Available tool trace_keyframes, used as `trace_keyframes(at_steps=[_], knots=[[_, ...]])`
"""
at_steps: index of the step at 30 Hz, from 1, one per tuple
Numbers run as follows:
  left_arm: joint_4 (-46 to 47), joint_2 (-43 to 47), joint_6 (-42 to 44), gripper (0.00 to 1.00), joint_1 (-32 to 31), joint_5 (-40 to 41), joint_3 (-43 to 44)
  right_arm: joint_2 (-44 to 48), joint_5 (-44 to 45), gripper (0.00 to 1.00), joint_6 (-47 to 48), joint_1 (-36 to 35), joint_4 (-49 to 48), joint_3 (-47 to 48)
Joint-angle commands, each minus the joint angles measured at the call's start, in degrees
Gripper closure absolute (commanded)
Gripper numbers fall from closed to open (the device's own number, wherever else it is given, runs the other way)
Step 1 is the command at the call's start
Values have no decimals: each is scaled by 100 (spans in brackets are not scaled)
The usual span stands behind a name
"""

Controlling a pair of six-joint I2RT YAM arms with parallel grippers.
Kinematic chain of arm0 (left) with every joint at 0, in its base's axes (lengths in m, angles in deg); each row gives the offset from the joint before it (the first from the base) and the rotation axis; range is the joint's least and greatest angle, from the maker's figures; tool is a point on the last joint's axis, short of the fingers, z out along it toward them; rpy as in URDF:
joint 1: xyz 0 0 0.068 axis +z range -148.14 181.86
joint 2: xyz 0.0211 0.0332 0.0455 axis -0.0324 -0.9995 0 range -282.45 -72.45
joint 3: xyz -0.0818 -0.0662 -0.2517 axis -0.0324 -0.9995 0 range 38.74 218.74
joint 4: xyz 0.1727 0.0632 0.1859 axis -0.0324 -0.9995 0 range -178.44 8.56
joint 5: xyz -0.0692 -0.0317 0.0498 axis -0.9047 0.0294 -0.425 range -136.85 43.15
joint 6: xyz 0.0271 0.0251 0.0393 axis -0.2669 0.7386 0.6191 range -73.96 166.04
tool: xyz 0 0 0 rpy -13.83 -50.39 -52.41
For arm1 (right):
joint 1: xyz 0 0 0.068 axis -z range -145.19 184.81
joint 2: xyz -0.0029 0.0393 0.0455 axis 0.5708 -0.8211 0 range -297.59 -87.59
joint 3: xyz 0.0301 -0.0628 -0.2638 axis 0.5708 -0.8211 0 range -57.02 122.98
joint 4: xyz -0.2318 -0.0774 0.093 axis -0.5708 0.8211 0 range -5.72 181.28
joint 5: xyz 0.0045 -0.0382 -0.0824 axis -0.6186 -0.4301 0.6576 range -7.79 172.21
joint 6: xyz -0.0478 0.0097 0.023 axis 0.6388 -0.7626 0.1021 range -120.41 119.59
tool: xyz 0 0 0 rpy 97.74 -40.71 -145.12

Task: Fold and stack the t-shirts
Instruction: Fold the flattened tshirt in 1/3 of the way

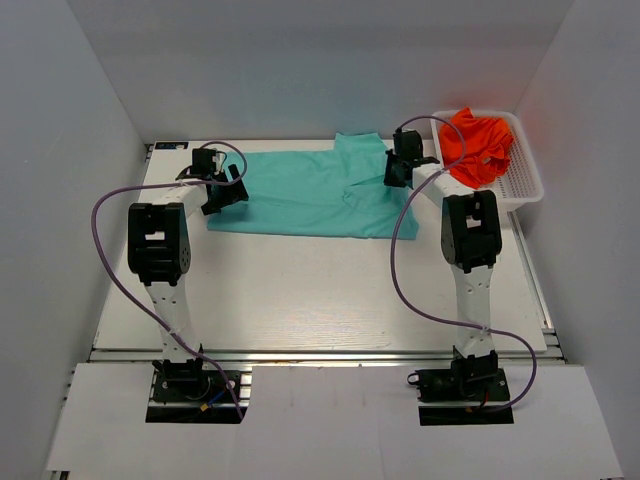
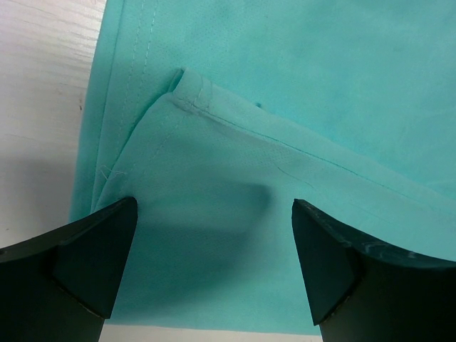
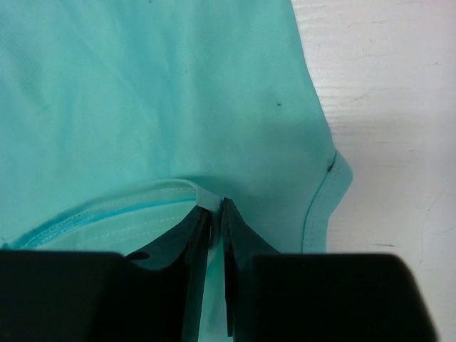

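The teal t-shirt (image 1: 310, 190) lies spread flat at the back of the table. My left gripper (image 1: 225, 192) is open just above its left end, over a folded hem corner (image 2: 187, 84). My right gripper (image 1: 397, 172) is shut on the shirt's right edge, pinching a fold of teal fabric (image 3: 214, 206) between its fingers. The orange-red t-shirt (image 1: 478, 145) sits crumpled in the white basket (image 1: 525, 175) at the back right.
The basket stands right beside my right arm. White enclosure walls close in the table on the left, back and right. A purple cable (image 1: 405, 270) loops from each arm over the tabletop (image 1: 320, 290).
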Motion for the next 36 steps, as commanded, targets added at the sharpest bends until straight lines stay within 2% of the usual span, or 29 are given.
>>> trace_keyframes(at_steps=[1, 3, 4, 6, 7, 11, 12, 14, 16, 19, 26, 29, 34, 36], knots=[[-337, 256, 69, 0, 38, 17, -175, 10, 142, 79, -124, 20, 149, 309], [-337, 309, 69, 0, 38, -36, -123, 247, 19, 64, 34, -6, 271, 327], [-337, 361, 121, 0, 38, -36, -70, 317, -147, 45, 104, 2, 281, 274], [-337, 422, 122, 0, -15, -36, -18, 746, -523, 27, 271, -24, 237, -40], [-337, 423, 122, 0, -15, -132, -17, 1010, -596, 10, 290, -33, 202, -182], [-284, 546, 122, 0, -15, -194, -70, 1872, -1027, 10, 203, -42, -401, -1341], [-232, 546, 122, 0, -15, -194, -70, 2326, -1289, 10, 141, -24, -579, -1961], [-231, 598, 70, 0, -15, -194, -140, 2576, -1501, 10, 53, -33, -1078, -2921], [-231, 599, 69, 0, -15, -247, -193, 2770, -1877, 10, 17, -33, -1134, -3275], [-231, 599, 69, 0, -15, -247, -254, 2561, -2029, 10, 0, -24, -950, -3268], [-231, 599, 17, 0, 38, -247, -605, 2138, -1617, 10, -176, 29, -704, -3294], [-284, 730, -123, 0, 38, -143, -790, 2076, -1730, 10, -298, 46, -538, -3531], [-231, 1449, -387, 0, -15, 69, -1685, 2751, -1749, 10, -527, 2, -449, -4864], [-231, 1740, -580, 0, -15, -62, -2272, 3445, -1687, 10, -729, 2, -309, -5437]])
